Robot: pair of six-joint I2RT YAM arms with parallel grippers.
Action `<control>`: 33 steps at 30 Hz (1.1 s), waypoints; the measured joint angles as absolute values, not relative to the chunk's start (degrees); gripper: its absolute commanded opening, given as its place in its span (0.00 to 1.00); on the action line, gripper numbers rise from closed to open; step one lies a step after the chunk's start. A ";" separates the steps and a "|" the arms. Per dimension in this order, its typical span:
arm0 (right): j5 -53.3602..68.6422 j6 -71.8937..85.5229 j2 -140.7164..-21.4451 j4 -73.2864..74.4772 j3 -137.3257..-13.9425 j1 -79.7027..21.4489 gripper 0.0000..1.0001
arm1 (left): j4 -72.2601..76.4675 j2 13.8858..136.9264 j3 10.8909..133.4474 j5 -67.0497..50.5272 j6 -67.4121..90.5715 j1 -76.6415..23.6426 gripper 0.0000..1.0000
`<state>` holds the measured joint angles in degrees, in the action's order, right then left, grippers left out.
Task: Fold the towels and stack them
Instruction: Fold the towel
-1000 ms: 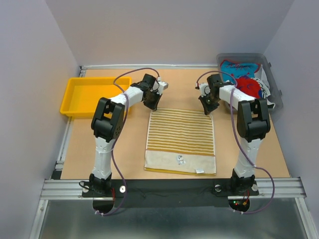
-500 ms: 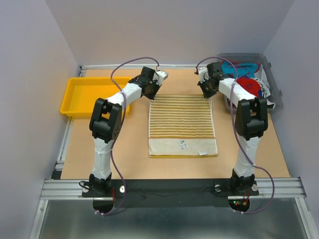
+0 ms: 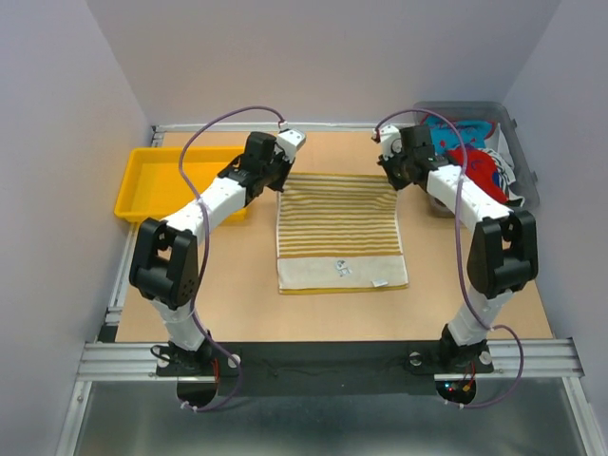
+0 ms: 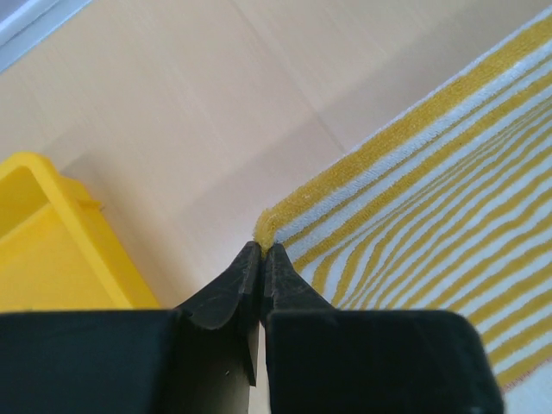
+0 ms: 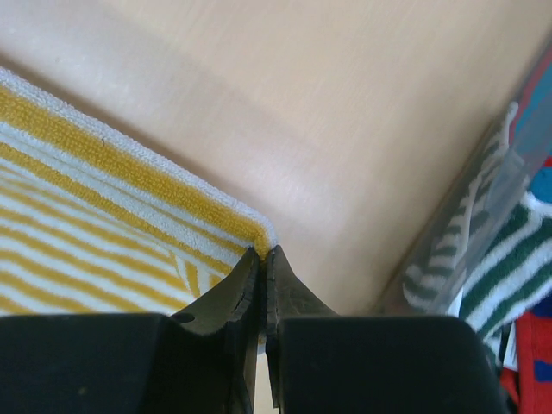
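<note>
A yellow-cream striped towel (image 3: 340, 233) lies spread in the middle of the table, its cream hem with a small label at the near edge. My left gripper (image 3: 277, 179) is shut on the towel's far left corner (image 4: 267, 228). My right gripper (image 3: 393, 179) is shut on the far right corner (image 5: 261, 238). Both corners are held well above the table at the far side. Several more towels (image 3: 472, 157), red-blue patterned and dark-striped, lie bunched in the bin at the far right; a striped one (image 5: 483, 267) shows in the right wrist view.
A clear plastic bin (image 3: 521, 161) stands at the far right corner, close to my right arm. A yellow tray (image 3: 161, 180) sits at the far left, close behind my left arm; its corner (image 4: 52, 250) shows in the left wrist view.
Both grippers have pulled the towel's far corners away from me toward the far edge. The whole towel has slid that way and a little left. The left arm has swung outward.
</note>
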<state>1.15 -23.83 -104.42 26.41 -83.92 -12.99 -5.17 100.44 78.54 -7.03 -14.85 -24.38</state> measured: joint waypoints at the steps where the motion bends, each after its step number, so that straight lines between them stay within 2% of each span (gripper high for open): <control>1: 1.13 -23.51 -102.50 25.96 -82.32 -13.17 0.01 | -5.08 100.03 77.69 -7.03 -14.48 -24.38 0.00; 11: 2.85 -14.39 -85.80 25.17 -65.54 -14.13 0.01 | -3.75 87.70 61.60 -7.33 -4.91 -26.59 0.00; 21: 3.90 0.58 -71.07 25.26 -55.42 -13.93 0.01 | -2.83 76.16 50.35 -6.02 6.55 -30.06 0.00; 33: 4.23 10.92 -68.25 26.59 -47.07 -13.91 0.00 | -3.29 73.52 43.79 -6.09 18.15 -31.94 0.00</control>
